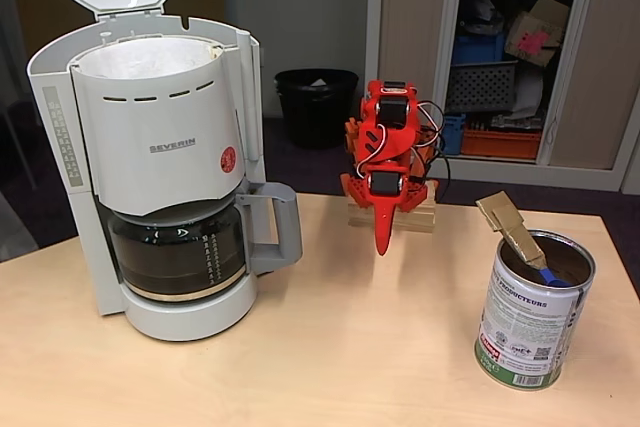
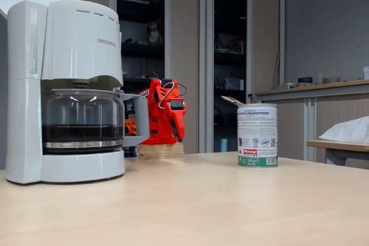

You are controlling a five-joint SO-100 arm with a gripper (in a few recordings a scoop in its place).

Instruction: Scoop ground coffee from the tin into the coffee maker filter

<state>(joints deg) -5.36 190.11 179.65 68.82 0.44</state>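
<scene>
One fixed view high, facing gripper (image 1: 384, 243) front-on; other at bench (image 2: 230, 205) level, side-on; both share gripper.

This looks like an office or a lab workroom rather than a home kitchen. The light wooden table (image 1: 330, 347) is a plain desk top, and behind it, at about twelve o'clock, tall beige storage cupboards (image 2: 187, 56) with sliding doors line the wall. One stands open at about one o'clock, its shelves crammed with cardboard boxes (image 1: 535, 32), a grey crate (image 1: 482, 85) and a blue bin (image 1: 478, 47). A black waste bin (image 1: 315, 105) with a liner sits on dark carpet-like flooring. At three o'clock, a low cabinet counter (image 2: 314, 91) carries small items, with another desk (image 2: 337, 145) below it.
</scene>
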